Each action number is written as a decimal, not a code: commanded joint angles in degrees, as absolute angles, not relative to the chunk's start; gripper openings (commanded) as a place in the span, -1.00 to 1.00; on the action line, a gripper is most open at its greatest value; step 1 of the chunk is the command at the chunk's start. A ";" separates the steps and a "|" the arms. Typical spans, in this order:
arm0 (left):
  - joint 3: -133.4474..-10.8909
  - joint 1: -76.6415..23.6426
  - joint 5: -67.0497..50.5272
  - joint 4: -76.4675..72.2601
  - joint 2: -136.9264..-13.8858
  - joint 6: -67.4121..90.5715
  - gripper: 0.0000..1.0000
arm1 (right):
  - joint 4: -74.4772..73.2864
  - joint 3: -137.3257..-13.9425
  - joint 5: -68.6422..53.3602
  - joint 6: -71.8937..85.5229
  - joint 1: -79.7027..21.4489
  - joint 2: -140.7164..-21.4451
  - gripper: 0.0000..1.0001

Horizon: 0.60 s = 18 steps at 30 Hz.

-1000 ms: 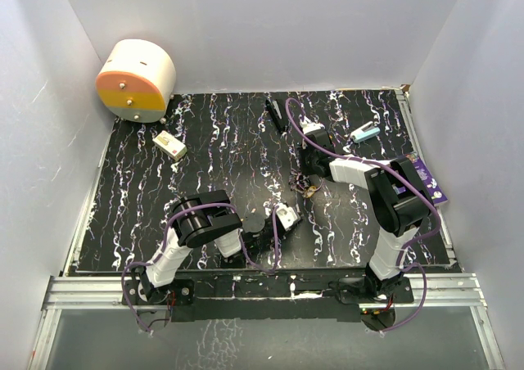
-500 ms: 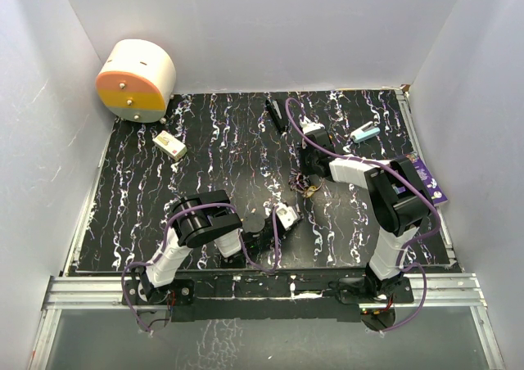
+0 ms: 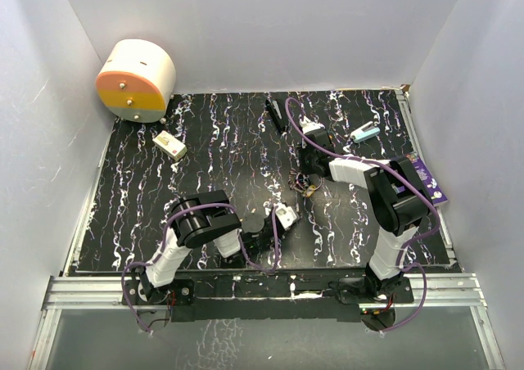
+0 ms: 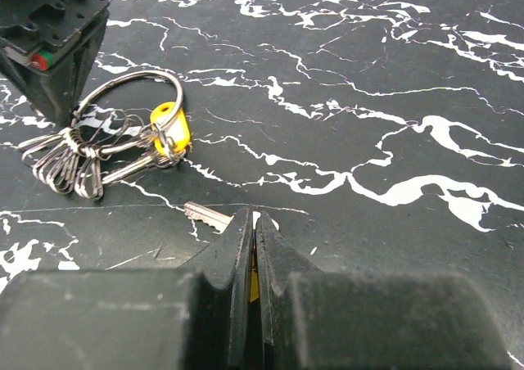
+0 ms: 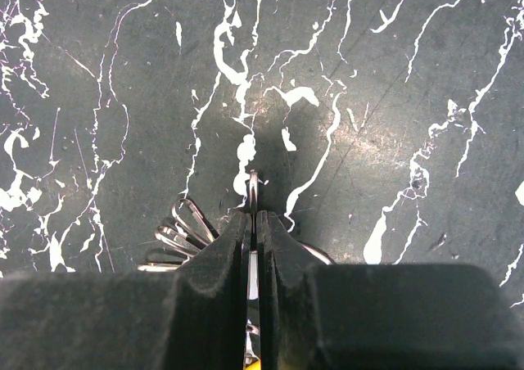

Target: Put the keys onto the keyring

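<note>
The keyring [image 4: 168,75] is held on edge above the black marbled tabletop [image 4: 393,100]. The right gripper [image 5: 254,213] has its fingers pressed together on the ring's wire and pinches it at the rim. Two things hang from the keyring. One is a yellow-headed key [image 4: 169,128], which lies against the ring's lower arc. The other is a fanned bunch of small silver metal loops, spread on the table just beside the ring.

The left gripper [image 3: 282,216] sits near the keyring, on the side toward the arm bases. Its fingers are clamped on a loose key [image 4: 206,215]. The silver blade sticks out past the fingertips toward the keyring, and a sliver of yellow head shows between the pads. The blade is near the keyring but apart from it.

In the top view, a black pen-like tool [image 3: 277,115] lies beyond the keyring, toward the back wall. A small teal object [image 3: 366,132] lies behind and to the right of the keyring, and a purple card [image 3: 431,180] is well to its right. A small beige box [image 3: 169,145] sits well to the left of the keyring. A white-and-orange drum [image 3: 135,79] stands farther off the same way, in the back corner.
</note>
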State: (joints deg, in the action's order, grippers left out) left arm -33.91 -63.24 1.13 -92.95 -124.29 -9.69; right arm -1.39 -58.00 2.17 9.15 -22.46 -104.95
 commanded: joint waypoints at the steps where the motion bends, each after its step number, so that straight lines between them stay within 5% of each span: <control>1: -31.73 -63.21 5.77 -103.56 -117.53 -11.50 -1.00 | -5.93 -56.25 2.40 9.07 -22.58 -104.11 -0.85; 7: -30.06 -53.25 9.83 -95.08 -103.46 -10.48 -1.00 | -5.09 -54.52 3.30 7.15 -22.51 -91.78 -0.84; 11: -30.79 -50.54 19.22 -92.25 -99.93 -19.33 -1.00 | -4.39 -53.76 -1.41 6.87 -22.46 -85.58 -0.85; 18: -33.01 -46.79 26.72 -78.71 -95.44 -12.90 -1.00 | -2.78 -51.86 -5.14 7.18 -22.50 -76.98 -0.84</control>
State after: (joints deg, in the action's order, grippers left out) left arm -30.39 -48.73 21.23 -88.49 -98.59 -16.75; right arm -7.33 -53.15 -2.85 7.60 -22.46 -81.45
